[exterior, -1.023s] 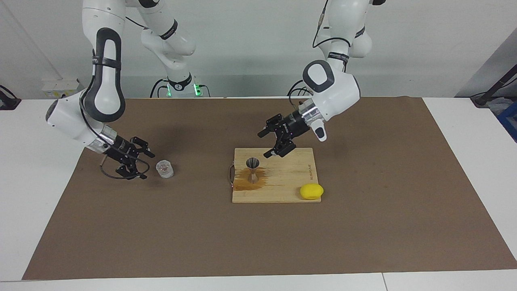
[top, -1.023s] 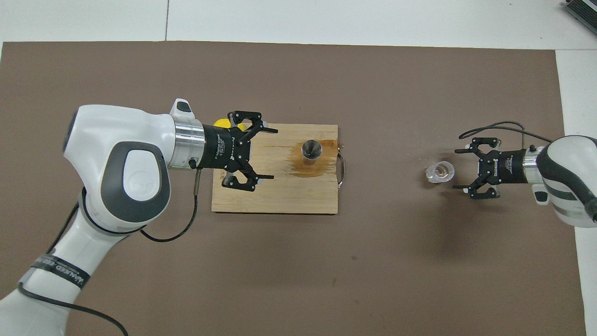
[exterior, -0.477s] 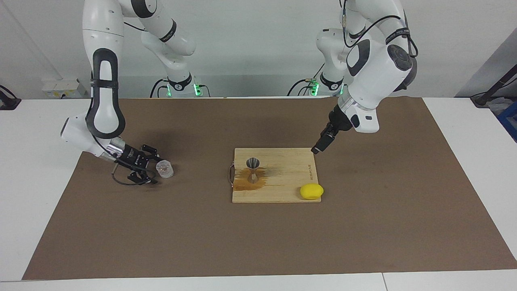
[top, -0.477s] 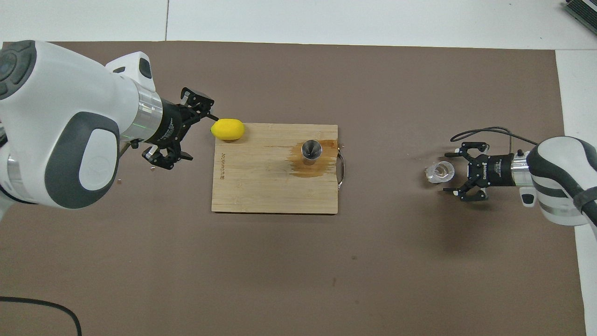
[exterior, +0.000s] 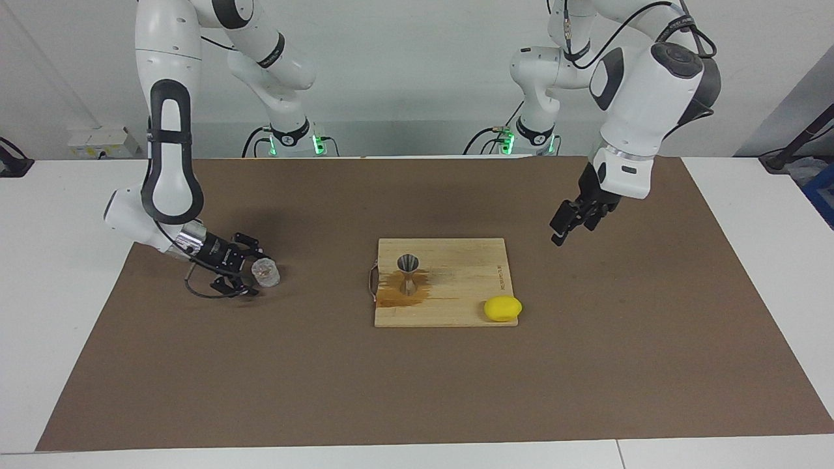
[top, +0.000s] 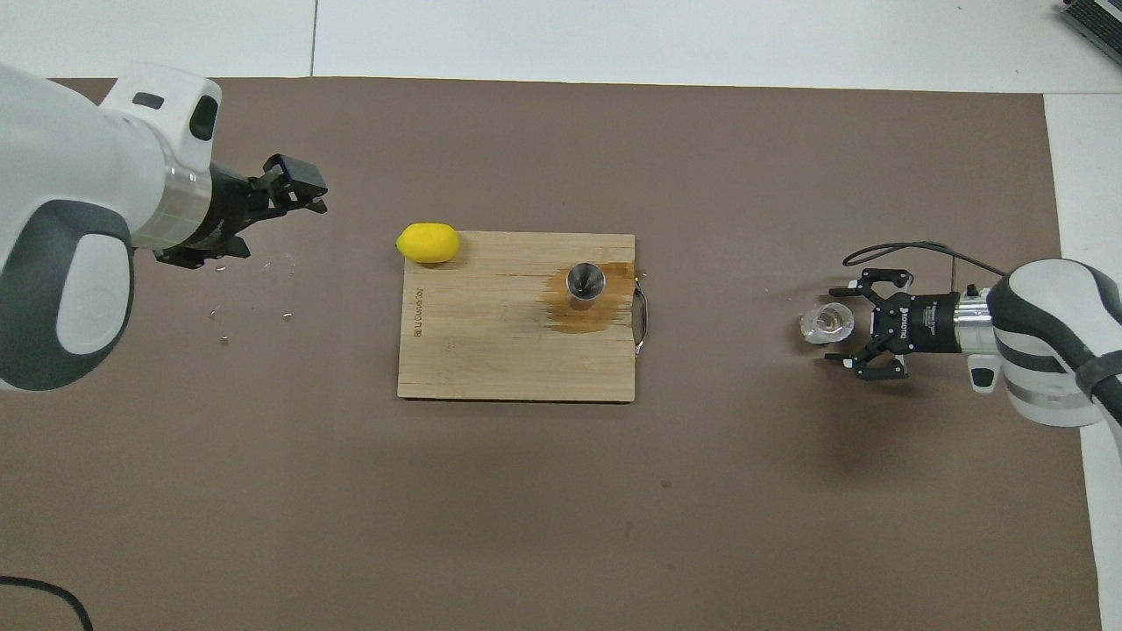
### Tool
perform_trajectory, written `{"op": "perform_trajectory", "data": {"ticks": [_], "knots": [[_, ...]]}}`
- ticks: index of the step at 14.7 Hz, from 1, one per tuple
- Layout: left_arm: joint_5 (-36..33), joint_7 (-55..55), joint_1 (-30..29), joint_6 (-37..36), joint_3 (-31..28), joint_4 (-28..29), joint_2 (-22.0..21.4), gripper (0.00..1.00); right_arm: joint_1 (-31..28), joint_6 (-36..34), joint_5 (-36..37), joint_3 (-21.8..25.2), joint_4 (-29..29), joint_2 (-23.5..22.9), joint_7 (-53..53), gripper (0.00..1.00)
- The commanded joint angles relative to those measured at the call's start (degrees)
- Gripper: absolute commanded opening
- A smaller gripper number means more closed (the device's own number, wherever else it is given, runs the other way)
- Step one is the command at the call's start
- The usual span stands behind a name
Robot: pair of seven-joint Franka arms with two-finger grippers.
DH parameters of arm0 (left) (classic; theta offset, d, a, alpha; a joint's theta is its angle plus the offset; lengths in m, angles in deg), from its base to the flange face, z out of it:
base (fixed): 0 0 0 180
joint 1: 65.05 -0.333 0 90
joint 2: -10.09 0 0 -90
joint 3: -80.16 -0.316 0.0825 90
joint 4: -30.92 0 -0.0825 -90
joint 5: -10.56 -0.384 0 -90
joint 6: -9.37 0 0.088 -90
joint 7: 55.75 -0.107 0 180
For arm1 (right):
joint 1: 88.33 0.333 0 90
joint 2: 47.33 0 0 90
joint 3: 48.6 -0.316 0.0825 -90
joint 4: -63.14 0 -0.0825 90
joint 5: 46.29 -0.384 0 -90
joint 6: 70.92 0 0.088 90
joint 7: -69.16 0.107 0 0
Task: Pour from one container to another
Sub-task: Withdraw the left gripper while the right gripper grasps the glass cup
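Your right gripper (exterior: 251, 273) sits low on the brown mat (exterior: 417, 391), fingers released, straddling the glass cup (exterior: 265, 272) without clamping it. The metal jigger (exterior: 408, 273) stands upright on the bamboo cutting board (exterior: 449, 309), in a brown spill. A lemon (exterior: 502, 308) rests on the board's corner. Your left gripper (exterior: 564, 228) hangs over the mat, fingers released, empty.

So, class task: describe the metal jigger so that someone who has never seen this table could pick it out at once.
Find the wooden cutting board in the middle of the brown mat. On it, toward the right arm's end, the metal jigger stands upright in a brown stain. It is silver and hourglass-shaped, unlike the yellow lemon at the board's corner.
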Motion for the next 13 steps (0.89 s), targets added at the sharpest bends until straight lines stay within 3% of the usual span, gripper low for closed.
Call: {"op": "perform_trajectory", "data": {"ticks": [1, 7, 8, 10, 12, 13], "knots": [[-1.17, -12.40, -3.53, -1.73, 0.30, 0.54, -1.88, 1.00, 0.00, 0.19, -1.90, -0.21, -1.81, 1.25, -0.77, 1.00], [-3.88, -27.91, -9.17, -12.69, 0.30, -0.07, -5.22, 1.00, 0.00, 0.20, -4.01, -0.30, -2.08, 1.34, -0.86, 0.90], [-5.38, -28.79, -9.00, -16.29, 0.56, -2.07, -5.23, 1.00, 0.00, 0.11, -4.01, -0.30, -2.08, 1.34, -1.12, 0.82], [-5.57, -29.32, -8.03, -23.59, 1.00, -7.52, -4.00, 1.00, 0.09, 0.11, -4.01, -0.30, -2.08, 1.42, -1.30, 0.50], [-5.57, -31.07, -8.90, -27.47, 2.40, -8.60, -4.34, 1.00, 0.09, 0.11, -4.01, -0.30, -2.08, 1.42, -0.87, 0.23], [-5.31, -32.39, -8.91, -27.84, 2.84, -7.47, -5.65, 1.00, 0.00, 0.19, -4.01, -0.30, -1.99, 1.42, -0.60, 0.15]]}}
